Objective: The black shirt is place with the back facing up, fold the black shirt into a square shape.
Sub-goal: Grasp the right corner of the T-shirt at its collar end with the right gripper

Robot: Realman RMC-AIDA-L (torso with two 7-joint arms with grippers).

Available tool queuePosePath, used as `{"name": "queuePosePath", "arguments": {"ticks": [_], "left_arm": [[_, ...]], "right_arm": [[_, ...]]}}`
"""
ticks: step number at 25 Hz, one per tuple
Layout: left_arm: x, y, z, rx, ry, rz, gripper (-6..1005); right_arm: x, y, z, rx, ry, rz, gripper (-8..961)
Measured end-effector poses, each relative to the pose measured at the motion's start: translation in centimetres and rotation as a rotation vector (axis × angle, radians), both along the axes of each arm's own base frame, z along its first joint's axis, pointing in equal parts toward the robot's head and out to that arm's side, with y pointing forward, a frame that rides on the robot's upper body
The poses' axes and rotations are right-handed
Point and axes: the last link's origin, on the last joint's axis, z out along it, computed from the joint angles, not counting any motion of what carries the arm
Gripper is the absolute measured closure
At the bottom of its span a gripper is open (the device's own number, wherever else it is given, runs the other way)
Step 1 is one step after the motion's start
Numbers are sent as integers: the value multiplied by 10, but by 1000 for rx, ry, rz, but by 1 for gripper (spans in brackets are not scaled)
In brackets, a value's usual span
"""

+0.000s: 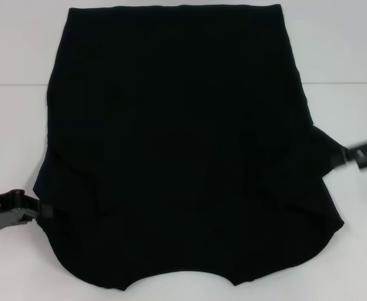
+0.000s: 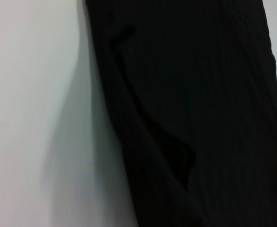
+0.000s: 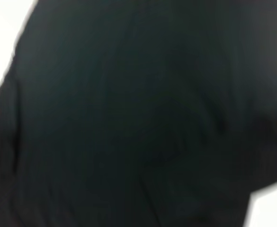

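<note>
While the black shirt (image 1: 183,144) lies spread flat across the white table (image 1: 14,50), I see it fill most of my head view, plain side up, straight hem at the far edge and sleeves flaring out toward the near corners. On my left wrist camera its side edge runs along bare tabletop with a small fold in the cloth. My left gripper (image 1: 42,209) sits at the near left sleeve edge and my right gripper (image 1: 341,155) at the right sleeve, both raised above the table; whether either is closed on cloth I cannot tell
</note>
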Motion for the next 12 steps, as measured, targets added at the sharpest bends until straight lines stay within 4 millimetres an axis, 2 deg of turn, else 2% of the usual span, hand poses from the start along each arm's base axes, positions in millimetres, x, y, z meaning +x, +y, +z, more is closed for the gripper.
{"name": "queuePosePath", "arguments": {"ticks": [5,12], "left_arm": [[2,5,1,11,7,-4,947],[6,12,1,23,11,-6,947]], "right_arm": [[22,-23,2,-84,-30,-63,101],[33,-35,-23,-113,-17,-85,102]]}}
